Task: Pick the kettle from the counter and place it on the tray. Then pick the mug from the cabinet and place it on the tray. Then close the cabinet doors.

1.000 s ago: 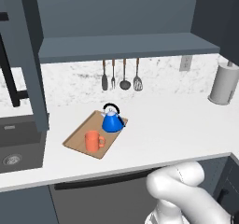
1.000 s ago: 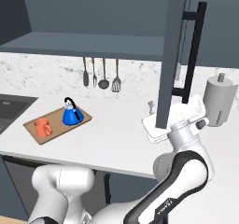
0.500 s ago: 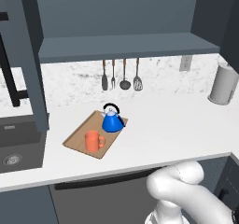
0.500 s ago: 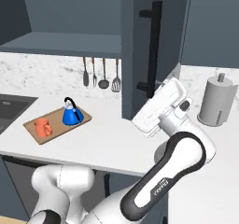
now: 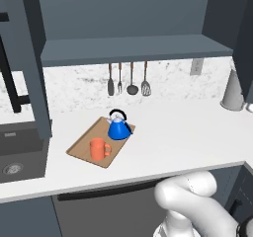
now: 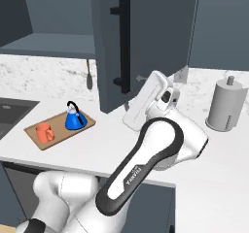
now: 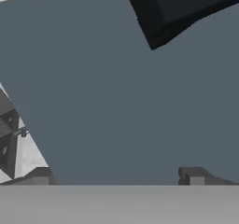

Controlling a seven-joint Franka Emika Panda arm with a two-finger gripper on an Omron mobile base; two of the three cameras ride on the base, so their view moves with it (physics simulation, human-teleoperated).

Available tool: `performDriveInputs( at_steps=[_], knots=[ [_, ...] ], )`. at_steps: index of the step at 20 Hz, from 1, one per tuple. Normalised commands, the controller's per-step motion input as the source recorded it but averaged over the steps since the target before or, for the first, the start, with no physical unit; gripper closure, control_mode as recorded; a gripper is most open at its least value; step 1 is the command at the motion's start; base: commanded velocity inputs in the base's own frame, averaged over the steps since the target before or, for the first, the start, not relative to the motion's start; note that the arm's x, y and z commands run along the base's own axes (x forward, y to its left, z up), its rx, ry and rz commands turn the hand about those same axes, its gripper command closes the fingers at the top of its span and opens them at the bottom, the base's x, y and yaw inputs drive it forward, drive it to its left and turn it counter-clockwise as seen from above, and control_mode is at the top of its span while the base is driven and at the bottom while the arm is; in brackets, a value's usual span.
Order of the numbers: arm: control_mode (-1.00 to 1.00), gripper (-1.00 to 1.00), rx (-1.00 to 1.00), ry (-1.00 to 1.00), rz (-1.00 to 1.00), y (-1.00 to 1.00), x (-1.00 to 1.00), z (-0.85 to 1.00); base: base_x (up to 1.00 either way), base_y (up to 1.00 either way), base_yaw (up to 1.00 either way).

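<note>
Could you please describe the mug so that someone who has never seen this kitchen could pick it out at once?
Start at the long white counter under the hanging utensils and find the flat wooden tray lying on it, right of the dark sink. Two small things stand on the tray: the mug is the plain orange cylinder with a side handle at the nearer end, not the blue cone-shaped kettle behind it.
</note>
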Motion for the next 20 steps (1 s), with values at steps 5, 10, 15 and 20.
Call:
performDriveInputs(
  at_steps=[5, 10, 15, 20],
  knots=[
    [-1.00, -1.00, -0.16, 0.02, -0.25, 0.78, -0.08, 0.26, 0.00, 0.00, 0.00],
    [-1.00, -1.00, -0.18, 0.08, -0.25, 0.78, 0.01, 0.26, 0.00, 0.00, 0.00],
    [-1.00, -1.00, -0.19, 0.12, -0.24, 0.57, 0.28, 0.26, 0.00, 0.00, 0.00],
    [-1.00, -1.00, -0.16, 0.18, -0.22, 0.22, 0.55, 0.14, 0.00, 0.00, 0.00]
  ],
)
